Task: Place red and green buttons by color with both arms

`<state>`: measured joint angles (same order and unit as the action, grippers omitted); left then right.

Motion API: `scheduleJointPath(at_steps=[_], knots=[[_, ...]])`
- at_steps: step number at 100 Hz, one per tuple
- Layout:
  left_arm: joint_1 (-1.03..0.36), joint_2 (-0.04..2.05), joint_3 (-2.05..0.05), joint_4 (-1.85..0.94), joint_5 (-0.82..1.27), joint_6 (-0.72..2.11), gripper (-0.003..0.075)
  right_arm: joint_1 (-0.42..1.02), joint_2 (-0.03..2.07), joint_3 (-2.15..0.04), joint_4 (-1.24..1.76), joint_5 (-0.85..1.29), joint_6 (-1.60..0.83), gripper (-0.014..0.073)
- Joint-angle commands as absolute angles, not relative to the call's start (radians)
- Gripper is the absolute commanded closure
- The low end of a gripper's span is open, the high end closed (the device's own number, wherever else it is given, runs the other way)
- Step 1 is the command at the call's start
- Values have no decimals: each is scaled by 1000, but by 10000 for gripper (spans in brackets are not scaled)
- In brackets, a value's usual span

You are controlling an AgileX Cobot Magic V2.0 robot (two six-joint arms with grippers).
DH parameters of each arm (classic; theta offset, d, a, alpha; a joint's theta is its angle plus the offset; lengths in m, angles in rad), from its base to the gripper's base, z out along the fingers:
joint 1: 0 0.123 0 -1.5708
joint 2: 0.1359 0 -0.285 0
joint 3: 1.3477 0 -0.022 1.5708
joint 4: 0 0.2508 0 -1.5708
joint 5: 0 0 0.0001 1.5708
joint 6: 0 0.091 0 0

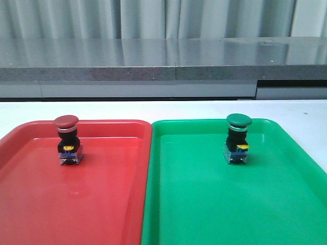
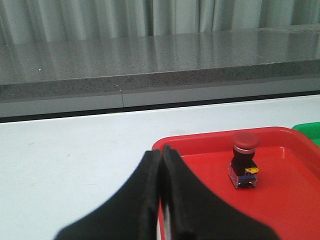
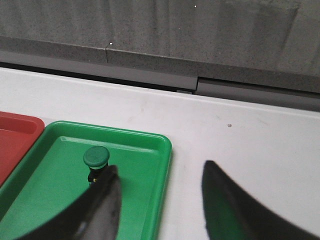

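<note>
— Front view first: what lay on the white table [image 1: 306, 109]?

— A red tray [image 1: 30, 204] and a green tray [image 1: 286, 204] sat side by side, rims touching, with a grey counter [image 1: 163, 58] behind. Nothing blocked either button.

— And the buttons?

— The red button [image 1: 68, 143] stood upright in the red tray's far part; the green button [image 1: 238, 142] stood upright in the green tray's far part.

— Relative to the grippers?

— The red one stood apart, ahead of the left gripper [image 2: 161, 155]; the green one sat just beside one finger of the right gripper [image 3: 160, 172], partly hidden by it.

— Their jaws?

— Left pressed together, holding nothing. Right spread wide, empty.
</note>
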<state>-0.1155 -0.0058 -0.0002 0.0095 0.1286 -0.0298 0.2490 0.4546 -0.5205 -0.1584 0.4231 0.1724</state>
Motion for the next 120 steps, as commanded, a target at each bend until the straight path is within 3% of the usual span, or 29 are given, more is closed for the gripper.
scheduleJointPath(at_steps=[1,13,96,120], knots=[[-114,-39,26,7,45,-32,739,241,402,-519,-178,347,172,437],[-114,-39,26,7,45,-32,739,241,371,-514,-178,348,172,670],[-114,-39,26,7,45,-32,739,240,362,-502,-189,339,172,654],[-114,-39,26,7,45,-32,739,124,219,-382,-138,297,171,654]])
